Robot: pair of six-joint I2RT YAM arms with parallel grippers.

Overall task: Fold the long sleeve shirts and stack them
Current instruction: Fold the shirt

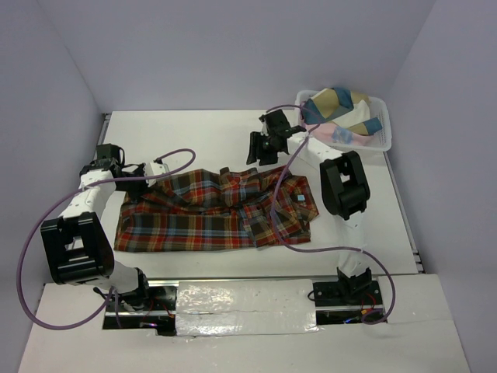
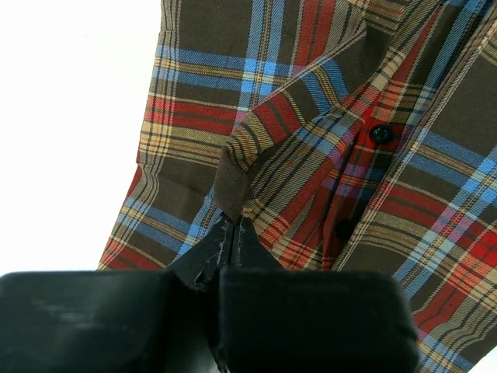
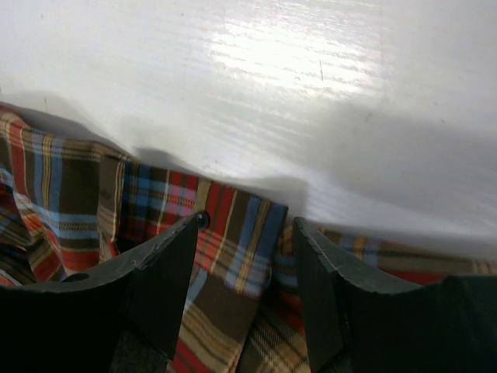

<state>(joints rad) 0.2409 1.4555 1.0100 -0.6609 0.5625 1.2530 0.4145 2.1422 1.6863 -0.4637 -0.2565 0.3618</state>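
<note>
A long-sleeved plaid shirt (image 1: 210, 214) in red-orange, dark brown and blue lies spread across the near half of the white table (image 1: 194, 136), between the two arms, its collar end bunched towards the right. The left gripper (image 1: 146, 186) is at the shirt's far left corner; in the left wrist view its fingers (image 2: 225, 245) are pressed together on a raised fold of the flannel, beside a placket with a dark button (image 2: 380, 134). The right gripper (image 1: 256, 149) hangs over the bare table just beyond the shirt's far edge, and in the right wrist view its two fingers (image 3: 167, 264) stand well apart with nothing between them, the plaid cloth lying below. A small pale blue tag (image 1: 299, 198) shows near the collar, its writing too small to read. At the far right corner sits a white lattice basket (image 1: 382, 140) holding more crumpled clothes (image 1: 338, 105) in tan, blue and pink. No other lettering or brand mark can be made out.
</note>
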